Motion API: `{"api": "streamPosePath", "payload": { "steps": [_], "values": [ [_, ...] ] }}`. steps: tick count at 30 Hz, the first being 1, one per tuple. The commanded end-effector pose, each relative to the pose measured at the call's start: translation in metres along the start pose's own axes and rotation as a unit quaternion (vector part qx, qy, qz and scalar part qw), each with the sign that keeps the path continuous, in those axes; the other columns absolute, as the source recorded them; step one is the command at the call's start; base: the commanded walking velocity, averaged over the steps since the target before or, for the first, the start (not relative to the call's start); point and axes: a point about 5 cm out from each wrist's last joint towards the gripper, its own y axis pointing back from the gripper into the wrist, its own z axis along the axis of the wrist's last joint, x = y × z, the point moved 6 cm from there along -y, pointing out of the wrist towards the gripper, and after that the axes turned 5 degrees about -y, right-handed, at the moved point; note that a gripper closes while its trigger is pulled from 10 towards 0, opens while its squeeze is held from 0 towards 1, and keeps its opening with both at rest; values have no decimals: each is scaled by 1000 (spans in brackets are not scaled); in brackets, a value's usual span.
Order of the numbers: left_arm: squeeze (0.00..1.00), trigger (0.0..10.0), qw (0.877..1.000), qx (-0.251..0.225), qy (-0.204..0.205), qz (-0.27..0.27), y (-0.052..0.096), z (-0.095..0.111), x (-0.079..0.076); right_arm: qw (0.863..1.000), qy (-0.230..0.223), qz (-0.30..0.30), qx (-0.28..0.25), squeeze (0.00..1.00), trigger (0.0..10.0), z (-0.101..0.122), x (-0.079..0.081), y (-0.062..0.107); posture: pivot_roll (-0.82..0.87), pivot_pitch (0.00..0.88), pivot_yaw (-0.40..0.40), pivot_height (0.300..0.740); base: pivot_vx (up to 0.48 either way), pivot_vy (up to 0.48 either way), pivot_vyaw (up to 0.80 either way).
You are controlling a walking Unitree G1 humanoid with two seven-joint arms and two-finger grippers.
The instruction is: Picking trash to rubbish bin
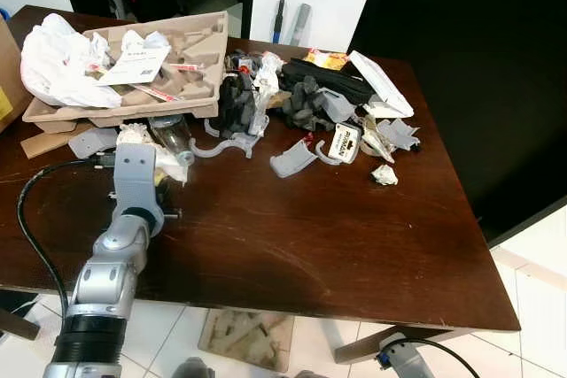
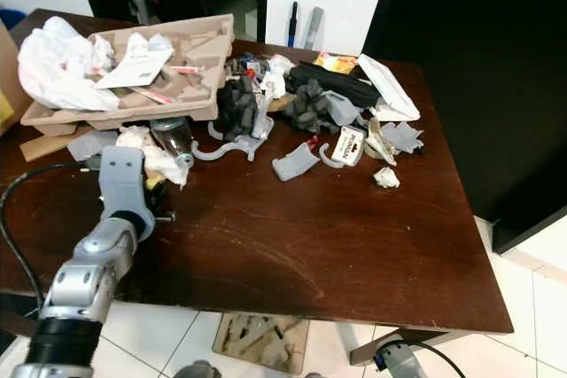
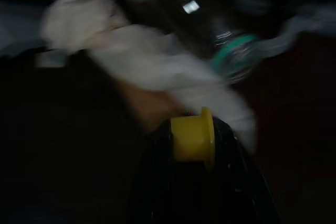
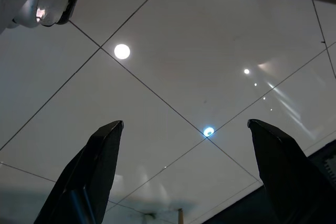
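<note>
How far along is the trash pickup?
Some trash looks binned already. The left gripper is at a white wrapper beside the bottle; grasp unclear. The right gripper hangs open over floor tiles. The tray, foam and scraps remain on the table.

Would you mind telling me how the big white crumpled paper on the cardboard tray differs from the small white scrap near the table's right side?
The crumpled paper is far larger than the small scrap. The paper rests on the left end of the cardboard tray, while the scrap lies directly on the dark wooden table. The paper is piled among other trash; the scrap sits a little apart. Both are white and crumpled.
</note>
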Motion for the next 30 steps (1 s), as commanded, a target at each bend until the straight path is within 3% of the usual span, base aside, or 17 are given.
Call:
{"api": "streamPosePath", "payload": {
  "steps": [1, 3, 5, 6, 8, 9, 10, 11, 12, 13, 14, 15, 16, 17, 25, 30],
  "values": [
    [0, 0, 999, -24, 14, -42, 1, 9, -22, 1000, 0, -1, 14, 0, 10000, -10, -2, 0, 200, 140, -112, 740, 0, 0, 0],
    [0, 0, 997, -41, 20, -64, 3, 17, -32, 1000, 0, -1, 13, 0, 10000, -10, -1, 0, 200, 140, -112, 740, 0, 0, 0],
    [0, 0, 991, -65, 33, -111, 8, 30, -53, 1000, 0, 0, 13, 0, 10000, -9, -1, 0, 205, 141, -112, 740, 0, 0, 0],
    [0, 0, 991, -65, 33, -111, 8, 30, -53, 1000, 0, 0, 13, 0, 10000, -9, -1, 0, 205, 141, -112, 740, 0, 0, 0],
    [0, 39, 975, -105, 63, -187, 20, 52, -86, 1000, 1, 1, 13, 0, 10000, -9, 0, 0, 206, 140, -113, 740, 0, 0, 0],
    [0, 2627, 969, -115, 71, -208, 24, 58, -95, 1000, 1, 2, 12, 0, 10000, -9, 1, 0, 206, 140, -113, 740, 0, 0, 0],
    [0, 2627, 969, -115, 71, -208, 24, 58, -95, 1000, 1, 2, 12, 0, 10000, -9, 1, 0, 206, 140, -113, 740, 0, 0, 0],
    [0, 2627, 961, -122, 67, -239, 30, 62, -107, 1000, 1, 3, 12, 0, 10000, -8, 1, 0, 207, 138, -114, 740, 0, 0, 0],
    [0, 3255, 952, -127, 63, -270, 37, 65, -118, 1000, 2, 4, 11, 0, 10000, -8, 2, 0, 207, 138, -114, 740, 0, 0, 0],
    [0, 5020, 942, -133, 64, -301, 44, 68, -128, 1000, 2, 5, 10, 0, 10000, -7, 2, 0, 207, 138, -114, 740, 0, 0, 0],
    [0, 5020, 942, -133, 64, -301, 44, 68, -128, 1000, 2, 5, 10, 0, 10000, -7, 2, 0, 207, 138, -114, 740, 0, 0, 0],
    [0, 8353, 934, -135, 66, -325, 50, 69, -135, 1000, 2, 5, 9, 0, 10000, -6, 3, 0, 206, 130, -114, 740, 0, 0, 0],
    [0, 8353, 934, -135, 66, -325, 50, 69, -135, 1000, 2, 5, 9, 0, 10000, -6, 3, 0, 206, 130, -114, 740, 0, 0, 0],
    [0, 10000, 930, -137, 64, -336, 52, 69, -139, 1000, 2, 6, 7, 0, 10000, -6, 4, 0, 206, 130, -114, 740, 0, 0, 0],
    [0, 10000, 927, -146, 73, -337, 51, 69, -138, 1000, 2, 2, 0, 0, 10000, -3, 5, -1, 206, 111, -116, 740, 0, 0, 0],
    [0, 10000, 916, -170, 84, -352, 57, 81, -140, 1000, 13, 1, 3, 0, 10000, -5, 8, -1, 209, 98, -113, 740, 0, 0, 0]
  ]
}}
